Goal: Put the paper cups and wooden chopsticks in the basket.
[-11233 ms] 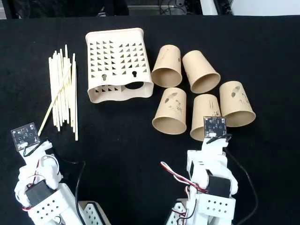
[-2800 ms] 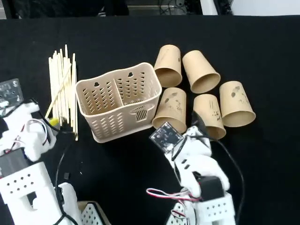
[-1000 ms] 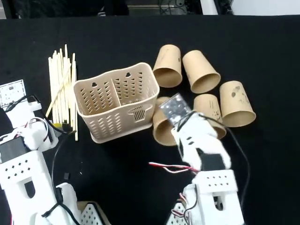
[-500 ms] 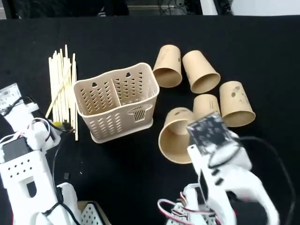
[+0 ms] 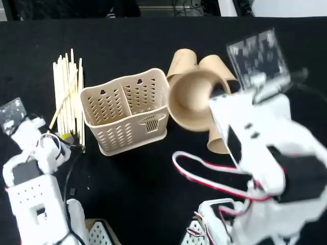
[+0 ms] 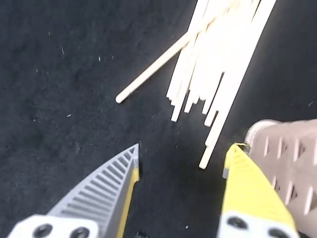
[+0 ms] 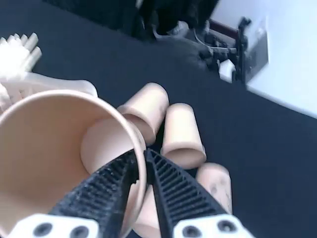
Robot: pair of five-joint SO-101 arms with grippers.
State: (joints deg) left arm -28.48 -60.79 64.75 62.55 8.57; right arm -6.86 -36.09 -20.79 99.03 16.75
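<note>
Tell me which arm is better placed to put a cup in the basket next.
Right. The right gripper is shut on a paper cup at its rim, held up beside the basket. The left gripper is open and empty, by the chopsticks.

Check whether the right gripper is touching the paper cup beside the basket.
Touching. Right wrist view: the right gripper pinches the paper cup at its rim.

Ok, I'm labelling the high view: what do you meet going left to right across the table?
Wooden chopsticks → basket → paper cup held in the right claw.
</note>
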